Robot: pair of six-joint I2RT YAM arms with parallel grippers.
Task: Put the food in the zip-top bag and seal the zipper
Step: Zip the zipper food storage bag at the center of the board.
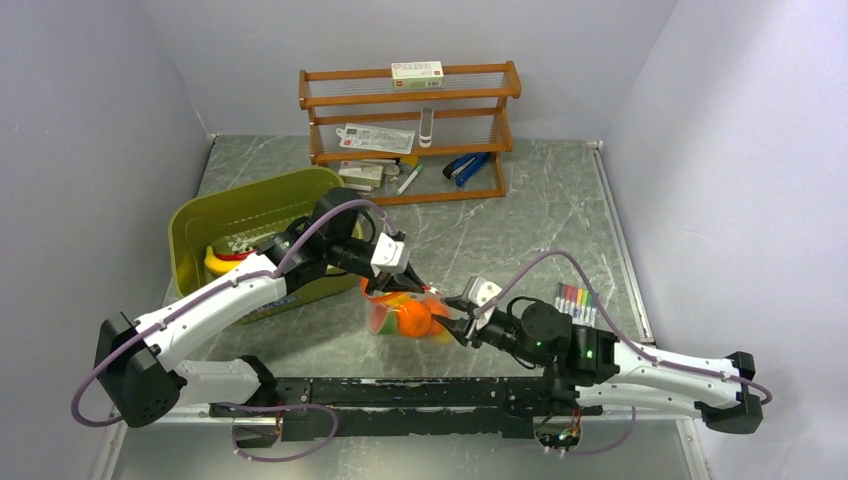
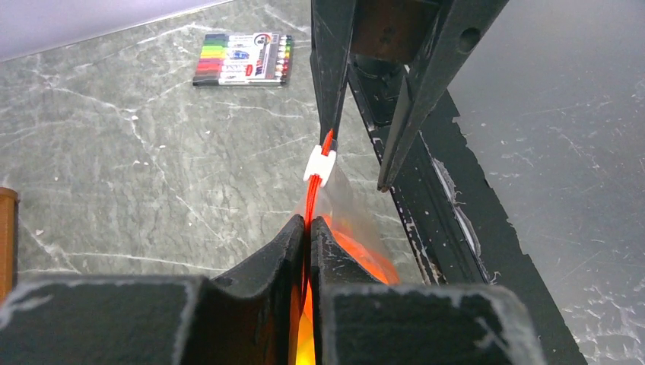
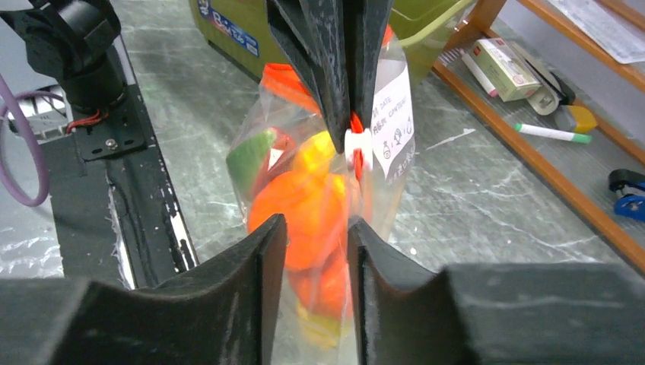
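Note:
The clear zip-top bag [image 1: 405,318] hangs upright over the table. It holds food: orange rounds [image 3: 304,213], a yellow piece [image 3: 316,152] and a green and red piece [image 3: 255,156]. My left gripper [image 2: 307,222] is shut on the orange-red zipper [image 2: 310,199] at the bag's top; it also shows in the top view [image 1: 395,265]. The white slider tab [image 2: 319,163] sits just beyond its tips. My right gripper [image 3: 316,224] is open, its fingers straddling the bag's side without pinching it; in the top view it [image 1: 452,318] is at the bag's right.
An olive-green tub [image 1: 250,205] with a yellow toy [image 1: 215,262] stands behind the left arm. A wooden rack [image 1: 410,130] with packets and a blue stapler [image 1: 465,168] stands at the back. A marker pack [image 1: 575,300] lies right. The black base rail [image 1: 400,392] runs along the near edge.

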